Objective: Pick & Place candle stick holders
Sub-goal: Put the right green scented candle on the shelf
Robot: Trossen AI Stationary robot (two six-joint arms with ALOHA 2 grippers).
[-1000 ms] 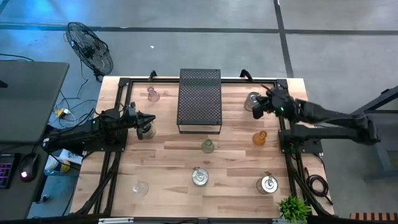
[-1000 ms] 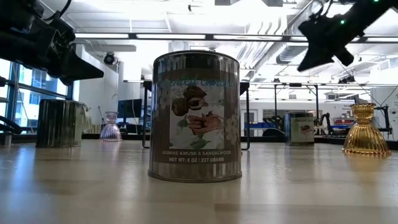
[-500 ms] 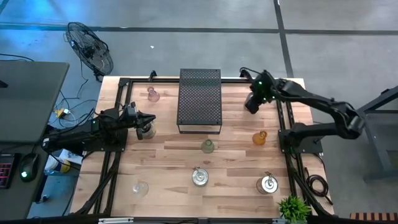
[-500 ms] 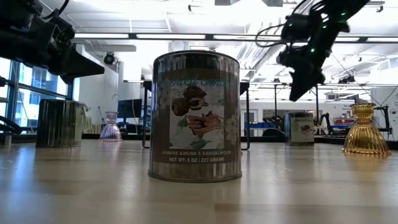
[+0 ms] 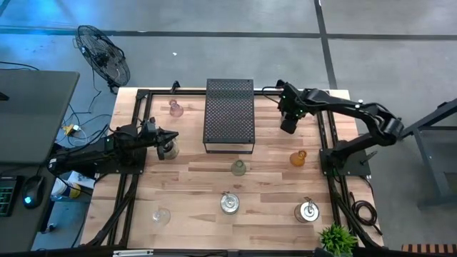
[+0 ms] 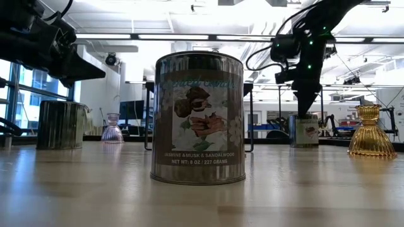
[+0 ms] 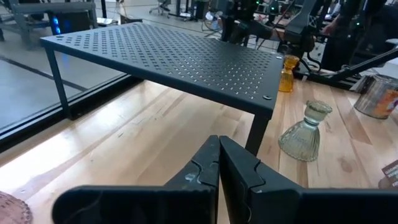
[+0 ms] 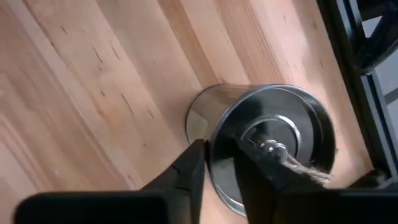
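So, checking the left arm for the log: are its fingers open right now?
No. In the left wrist view the left gripper's fingers are pressed together, nothing between them.

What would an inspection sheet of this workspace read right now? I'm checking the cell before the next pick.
Surface: wooden table, nothing spilled seen.
Job's things: pink holder, clear holder, amber holder, small glass, front tin, corner tin, left tin, rear tin; all standing apart.
Clutter: black perforated stand; plant at the table corner.
Grippers: left gripper shut, empty, above the left tin; right gripper open, over the rear tin's rim.
Cables: coil by the right frame.
Surroundings: fan on the floor.
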